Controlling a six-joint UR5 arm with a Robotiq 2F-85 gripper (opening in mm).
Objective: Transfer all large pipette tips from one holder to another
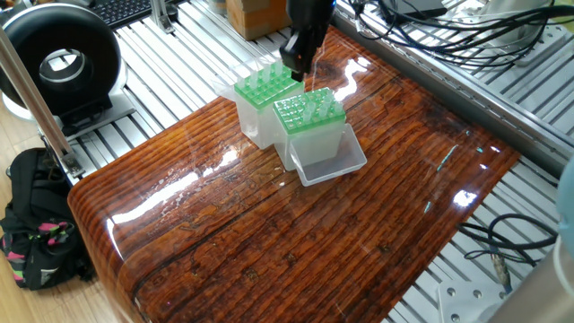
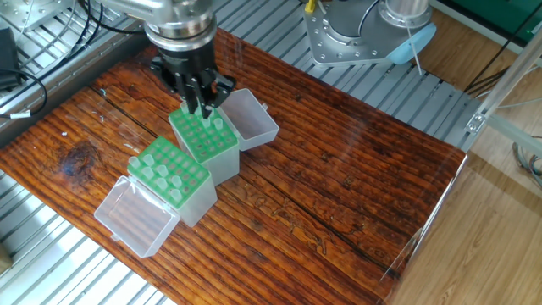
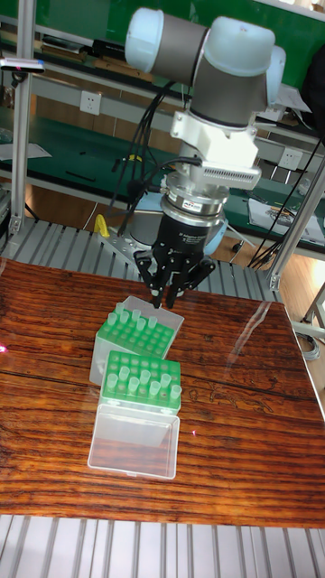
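- Two green-topped holders stand touching each other on the wooden table, and I take the tall fixed view as my place, working from its near edge away.
- Nearest lies a clear open lid, flat on the wood, hinged to the front holder.
- Just behind that lid stands the front holder, with several large pipette tips upright in its holes.
- Behind the front holder, touching it, is the rear holder; more whitish tips stand along its far rows, and its own clear lid hangs open on the far side.
- Beyond and above the rear holder's far edge hangs the gripper, pointing straight down, fingers drawn in to a narrow gap. Whether a tip sits between them I cannot tell; the translucent plastic is lost against the dark metal.
- My guess is the arm is lining up over one tip in the rear holder's back row. To do it well it should centre on a single tip, come down plumb so the neighbours stay undisturbed, close gently, then lift straight up before crossing to the front holder.
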